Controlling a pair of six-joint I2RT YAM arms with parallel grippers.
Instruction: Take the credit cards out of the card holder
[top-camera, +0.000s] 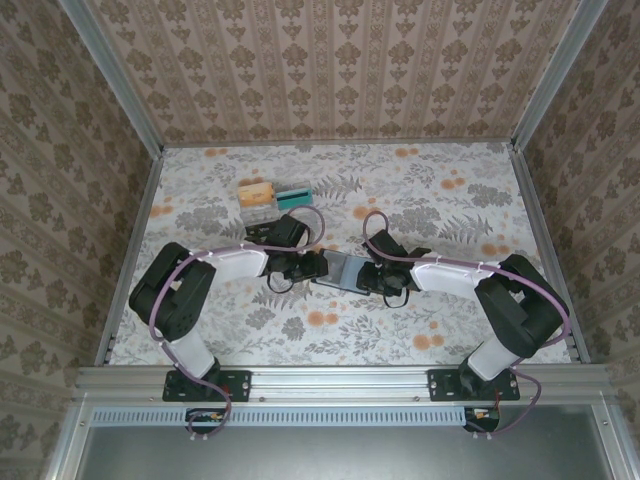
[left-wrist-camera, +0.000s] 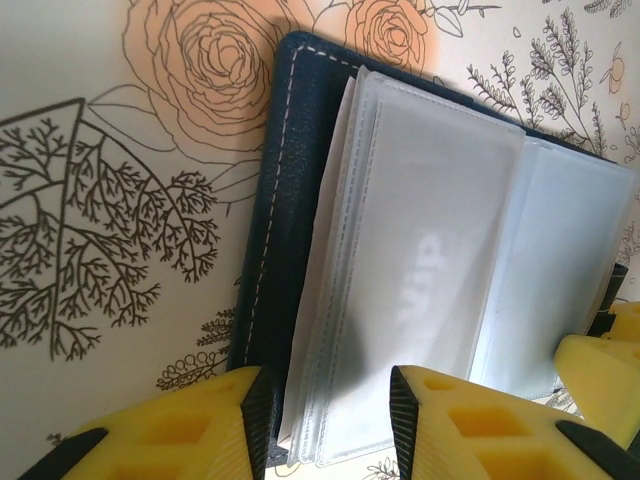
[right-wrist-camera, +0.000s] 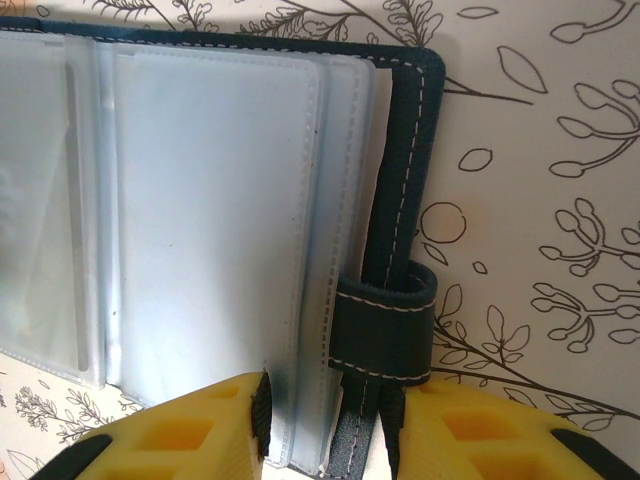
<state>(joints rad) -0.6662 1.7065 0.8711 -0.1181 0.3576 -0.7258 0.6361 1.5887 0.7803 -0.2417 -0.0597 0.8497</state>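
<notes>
On the floral worktop (top-camera: 400, 190), open navy blue folding card holder (top-camera: 345, 270) lying loose between part-open left jaws and right jaws.

An open card holder (left-wrist-camera: 275, 230) lies on a bench (left-wrist-camera: 90, 90) printed with line-drawn branches and orange roses. Its dark navy cover, edged in white stitching, shows along the left and top. Frosted see-through pockets (left-wrist-camera: 440, 250) fan across it, with faint pale lettering showing through the middle one. At the bottom, the left hand (left-wrist-camera: 325, 418) has its yellow, black-padded fingers (left-wrist-camera: 180, 430) set on either side of the pockets' near edge. Another yellow finger (left-wrist-camera: 598, 372) sits at the lower right.
</notes>
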